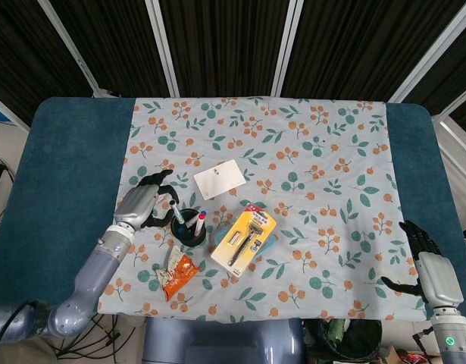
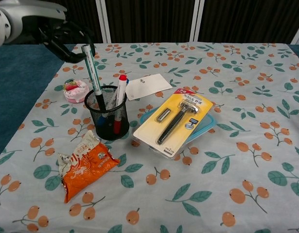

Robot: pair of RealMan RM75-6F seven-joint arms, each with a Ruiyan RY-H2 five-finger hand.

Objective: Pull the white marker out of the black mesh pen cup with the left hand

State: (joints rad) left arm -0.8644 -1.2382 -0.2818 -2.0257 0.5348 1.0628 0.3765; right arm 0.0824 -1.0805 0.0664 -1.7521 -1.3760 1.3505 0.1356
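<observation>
The black mesh pen cup (image 2: 106, 119) stands on the floral cloth, also seen from the head view as the cup (image 1: 189, 230). My left hand (image 2: 59, 36) is raised above and to the left of it, pinching the top of the white marker (image 2: 92, 73). The marker hangs tilted, its dark lower end still at the cup's rim. In the head view the left hand (image 1: 139, 204) sits just left of the cup with the marker (image 1: 176, 213) slanting down into it. A red-capped pen (image 2: 120, 92) stays in the cup. My right hand (image 1: 425, 264) rests open at the table's near right edge.
A small pink object (image 2: 76, 90) lies left of the cup. An orange snack packet (image 2: 85, 166) lies in front of it. A razor in yellow packaging (image 2: 179, 120) rests on a blue lid to the right. A white card (image 2: 148, 86) lies behind.
</observation>
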